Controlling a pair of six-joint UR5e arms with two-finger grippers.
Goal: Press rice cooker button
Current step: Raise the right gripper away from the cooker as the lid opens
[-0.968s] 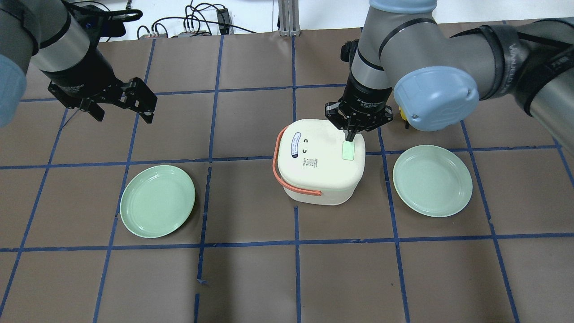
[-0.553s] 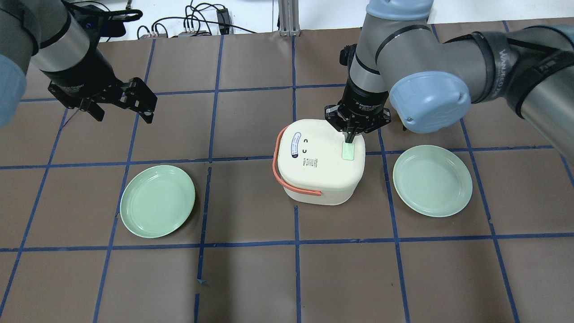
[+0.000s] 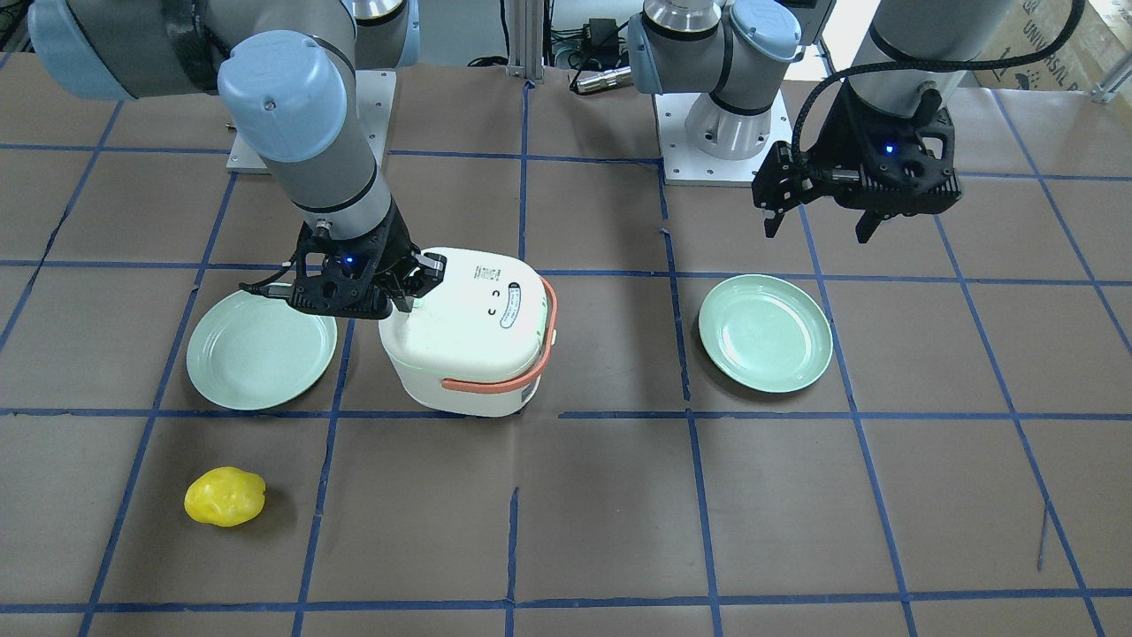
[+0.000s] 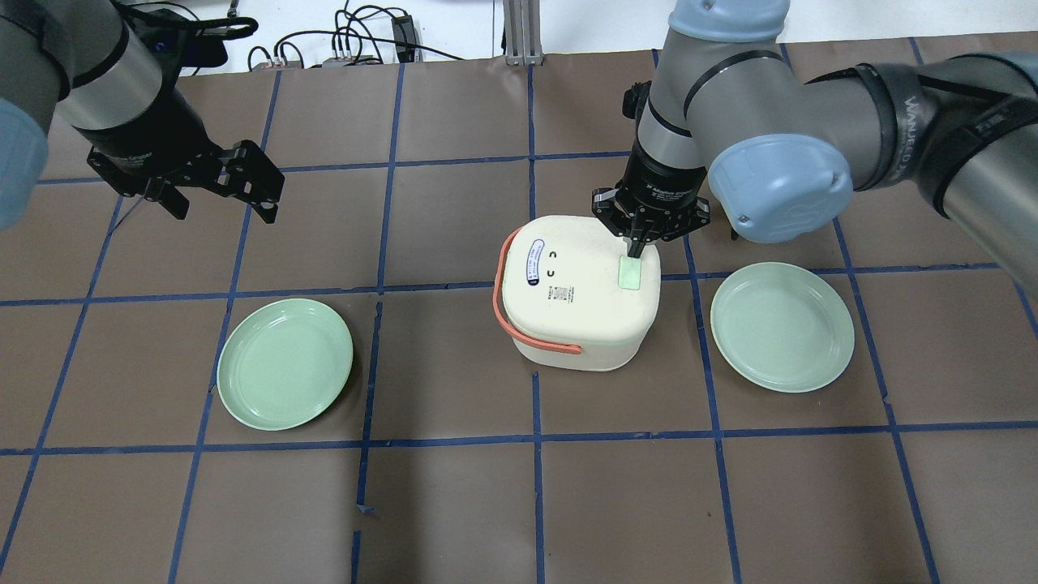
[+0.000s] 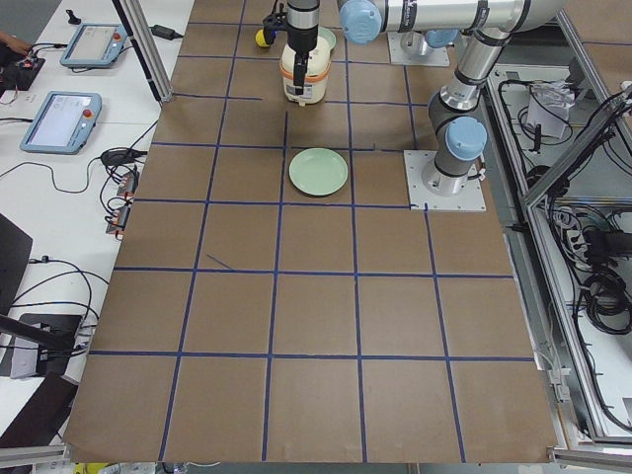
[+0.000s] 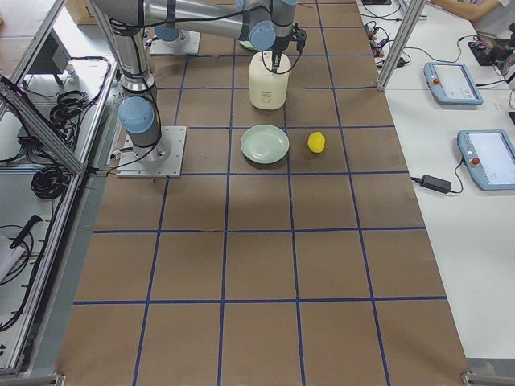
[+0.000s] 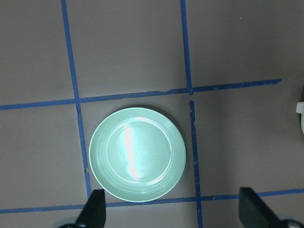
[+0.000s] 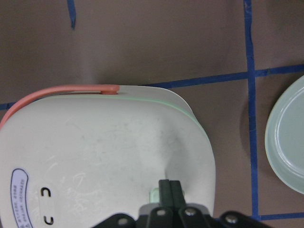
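Cooker: the cooker is standing upright near the middle of the table with its lid down, between two green plates.
Button: the pale green button is sitting on top of the lid, near the edge on the right arm's side.
Right gripper: the right gripper is pointing straight down over the lid with its fingers pressed together and gripping nothing. In the overhead view its tips are meeting the far end of the button. In its wrist view a sliver of green is showing just beside the tips. Whether they are pushing the button in cannot be told.
Left gripper: the left gripper is hanging above the table well apart from the cooker, with its jaws spread wide and empty. Its wrist camera is looking down on the left plate.
Handle: the orange handle is lying folded down around the cooker's side toward the left arm.
Left plate: the left plate is lying flat and bare on the robot's left, apart from the cooker.
Right plate: the right plate is lying flat and bare near the cooker on the robot's right.
Yellow object: the yellow object is resting on the table beyond the right plate, on the operators' side, touching nothing.
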